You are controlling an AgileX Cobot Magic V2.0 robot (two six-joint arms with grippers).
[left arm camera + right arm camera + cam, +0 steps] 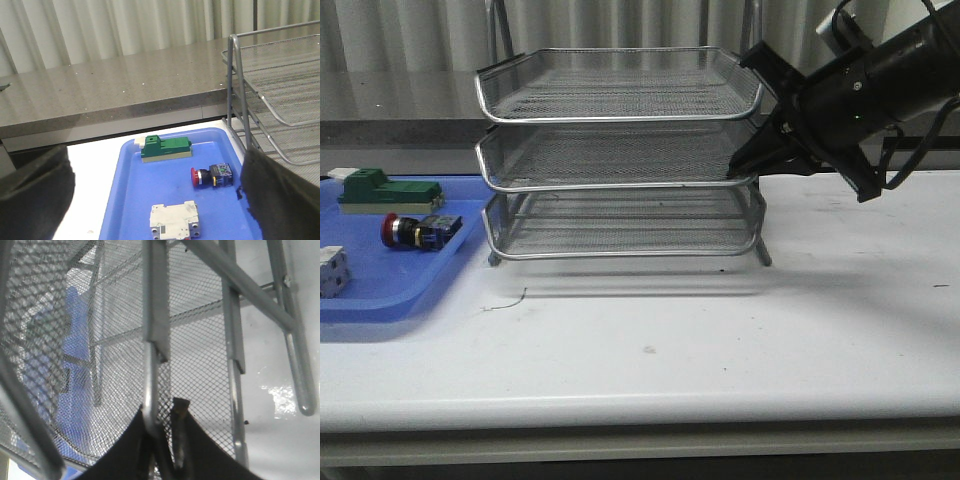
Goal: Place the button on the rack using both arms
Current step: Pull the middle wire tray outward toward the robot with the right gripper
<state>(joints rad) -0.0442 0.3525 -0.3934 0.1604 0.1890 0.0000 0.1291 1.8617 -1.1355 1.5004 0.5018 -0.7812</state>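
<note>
you have one button (415, 231) lying on its side in the blue tray (390, 296), with one green-and-white block (386, 190) behind it and one white part (332, 271) in front. your right gripper (738, 173) pinches the rim of the three-tier rack (620, 117) at its middle tier. your left gripper (155, 200) hangs spread wide above the tray, holding nothing

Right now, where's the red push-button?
In the front view the button lies on its side in the blue tray at far left, left of the rack, between the green-and-white block and the white part.
</note>
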